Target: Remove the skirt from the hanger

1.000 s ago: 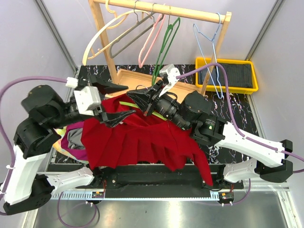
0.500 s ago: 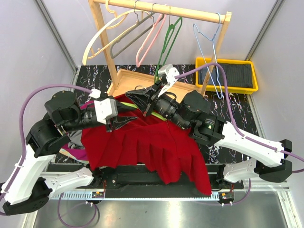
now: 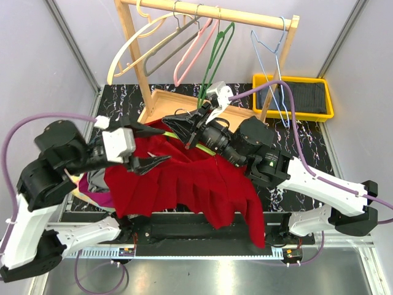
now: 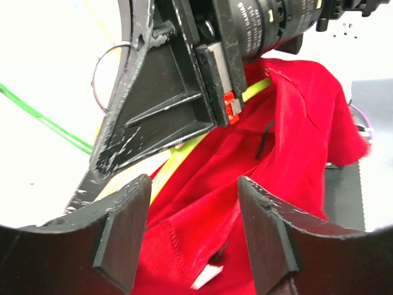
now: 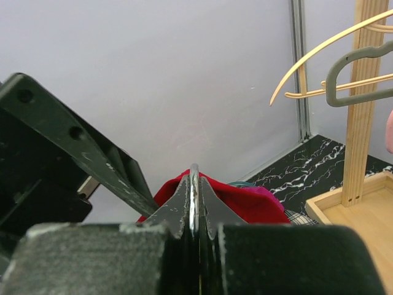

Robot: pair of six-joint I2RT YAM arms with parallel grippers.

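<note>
The red skirt (image 3: 184,184) hangs in the air over the table, one corner trailing off toward five o'clock. At its twelve o'clock edge the yellow-green hanger (image 4: 259,88) sticks out, and my right gripper (image 5: 194,190) is pinched tight on its wire hook. My left gripper (image 4: 193,227), jaws apart, hangs over the skirt's ten o'clock edge.
</note>
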